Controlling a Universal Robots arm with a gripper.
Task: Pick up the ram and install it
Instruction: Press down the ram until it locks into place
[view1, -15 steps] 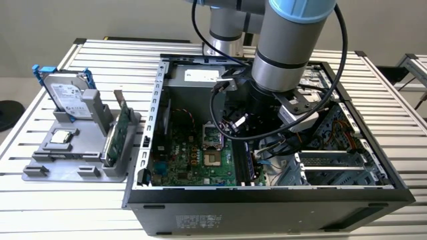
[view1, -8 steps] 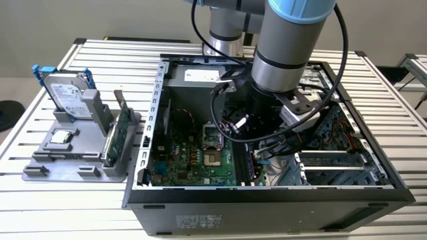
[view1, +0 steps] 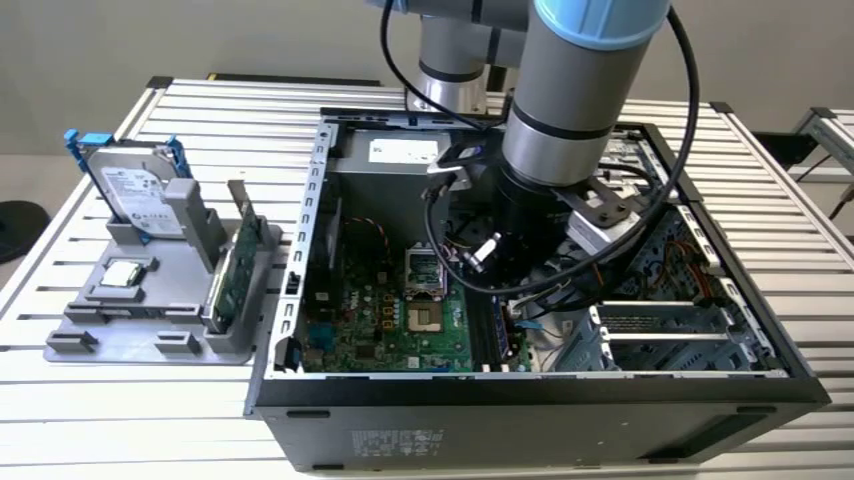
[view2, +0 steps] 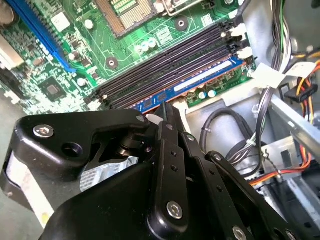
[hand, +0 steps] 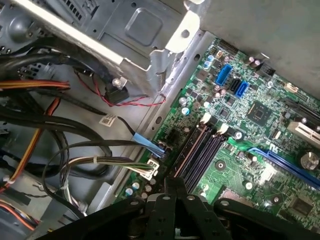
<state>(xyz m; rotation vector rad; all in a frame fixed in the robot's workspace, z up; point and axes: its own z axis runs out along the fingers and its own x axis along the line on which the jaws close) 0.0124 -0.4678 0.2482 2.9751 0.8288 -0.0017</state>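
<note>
One end effector (view2: 167, 117) is down inside the computer case (view1: 307, 250), its fingers closed thin over the ram (view2: 200, 85) — a blue-edged stick lying in the outermost slot of the memory slots (view2: 165, 62). By my judgement this is the seating step: the stick wants even downward pressure until the white latches (view2: 240, 42) close.

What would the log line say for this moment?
gripper: inside computer case, tip at ram | ram: upright at motherboard edge, beside empty slots
</note>
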